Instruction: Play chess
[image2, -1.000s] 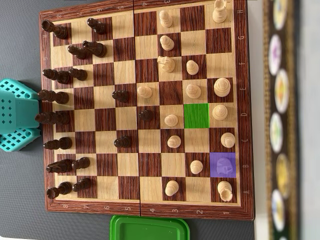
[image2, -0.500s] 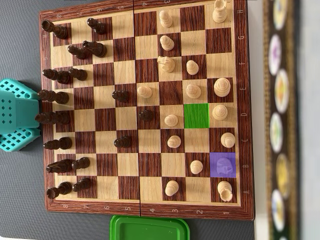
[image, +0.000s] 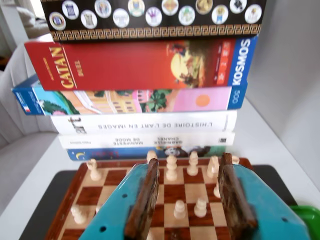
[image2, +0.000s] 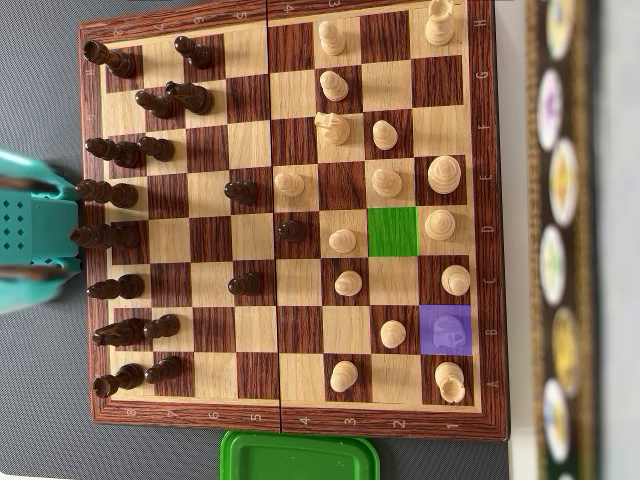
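Note:
A wooden chessboard (image2: 290, 420) fills the overhead view, with dark pieces (image2: 112, 192) mostly along its left side and light pieces (image2: 444, 175) spread over the right half. One square is tinted green (image2: 392, 231) and stands bare. Another is tinted purple (image2: 446, 329) and holds a light piece. My teal gripper (image2: 72, 228) hovers at the board's left edge, just beside the dark back row. In the wrist view the gripper (image: 189, 161) is open, its brown pads (image: 145, 200) wide apart with nothing between them, looking across the board (image: 117, 176) at light pieces (image: 171, 167).
A green container (image2: 300, 457) lies just below the board in the overhead view. A stack of books and game boxes (image2: 560, 240) stands beyond the right edge; in the wrist view the red Catan box (image: 140, 65) sits in that stack. Grey mat surrounds the board.
The gripper at the left edge has shifted and tilted, so its perforated teal sides show less and its brown pads now show. No chess piece has moved.

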